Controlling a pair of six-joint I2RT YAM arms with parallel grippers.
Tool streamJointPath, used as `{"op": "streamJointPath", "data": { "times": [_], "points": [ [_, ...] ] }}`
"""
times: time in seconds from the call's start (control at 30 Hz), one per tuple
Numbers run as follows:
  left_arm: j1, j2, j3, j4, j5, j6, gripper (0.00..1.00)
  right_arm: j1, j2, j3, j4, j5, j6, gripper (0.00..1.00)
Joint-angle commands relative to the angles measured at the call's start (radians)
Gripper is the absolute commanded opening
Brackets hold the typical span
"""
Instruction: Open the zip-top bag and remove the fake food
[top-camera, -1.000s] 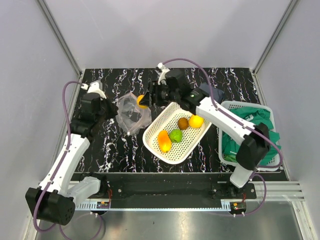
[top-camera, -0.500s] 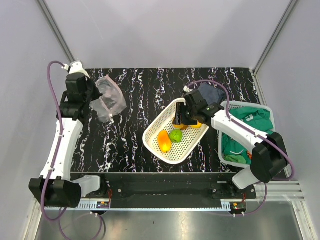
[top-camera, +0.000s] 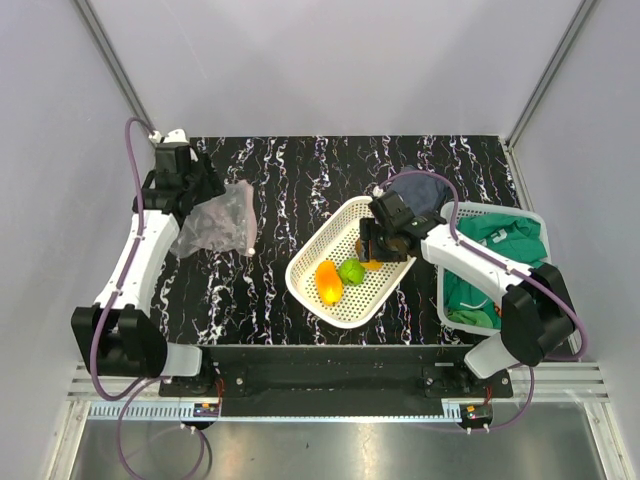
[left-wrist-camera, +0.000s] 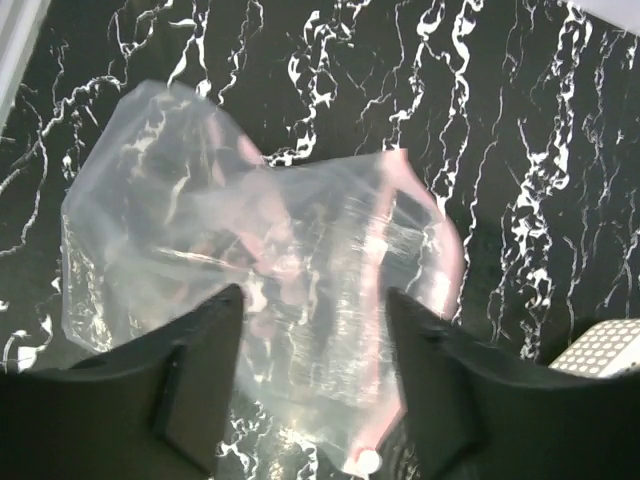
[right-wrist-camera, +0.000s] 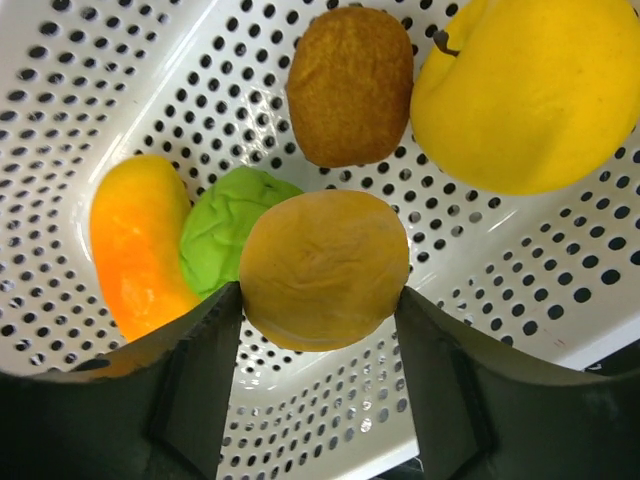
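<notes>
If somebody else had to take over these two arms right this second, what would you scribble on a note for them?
The left pincer is open over the bag, which is falling to the table and looks empty.
The right pincer is down in the basket, with a round orange piece filling the gap between its fingers; held or let go, I cannot tell.
Beside it lie a yellow piece, a brown piece, a green piece and a long orange piece.
Done: the food is out of the bag. Left: release that last piece if held, then draw back.
</notes>
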Motion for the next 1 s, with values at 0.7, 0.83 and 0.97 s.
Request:
{"op": "streamJointPath", "data": {
  "times": [0.7, 0.83, 0.97],
  "points": [
    [-0.442, -0.498, -0.549, 0.657, 0.413, -0.296, 0.99, 0.004, -0.402, -0.216, 0.294, -0.054, 0.068, 1.0],
    [-0.493, -0.54, -0.647, 0.795, 0.433, -0.359, 0.99, 0.004, -0.493, -0.294, 0.395, -0.114, 0.108, 1.0],
    [-0.519, -0.602, -0.724, 0.961, 0.467, -0.416, 0.99, 0.004, -0.585, -0.383, 0.499, -0.221, 0.132, 1.0]
  ]
}}
